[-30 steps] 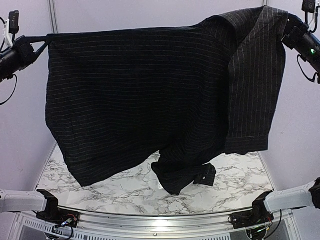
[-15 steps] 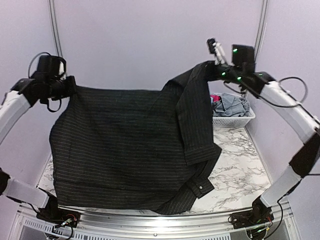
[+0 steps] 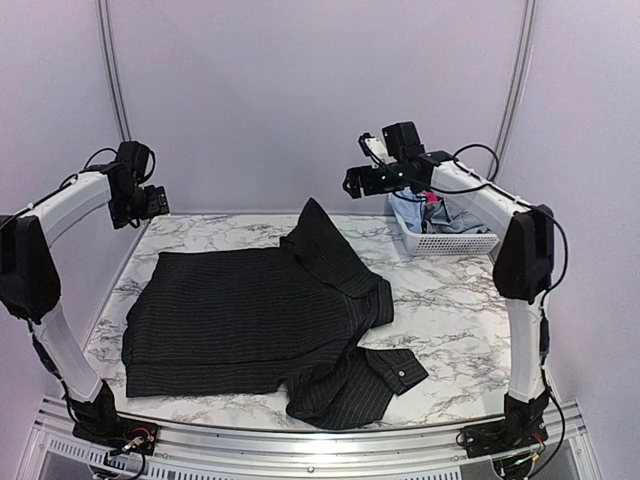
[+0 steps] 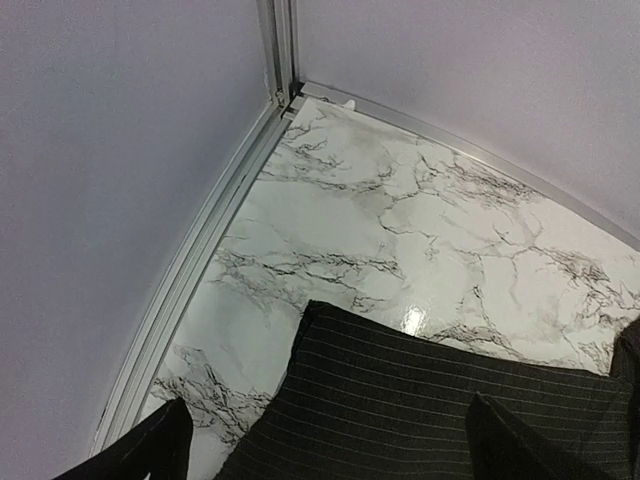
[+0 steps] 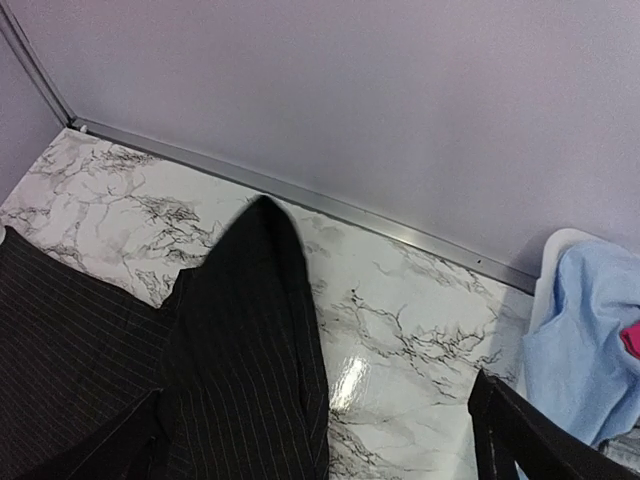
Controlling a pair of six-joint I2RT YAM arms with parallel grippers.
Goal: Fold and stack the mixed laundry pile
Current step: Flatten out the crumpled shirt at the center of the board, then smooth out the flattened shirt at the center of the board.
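- Pinstriped shirt [image 3: 250,320] lies spread on the marble table [image 3: 470,320], left of centre. One side is flopped over toward the right, and a sleeve [image 3: 385,372] is bunched at the near edge.
- Your left gripper [image 3: 152,203] and right gripper [image 3: 357,183] both hang above the far edge, jaws wide apart, holding nothing.
- Before you fold, flatten the turned-over panel [image 3: 330,255] and draw the sleeve straight, pinching only the top layer at its edge.
- Other garments [image 3: 440,215] wait in the white basket [image 3: 455,243], far right.
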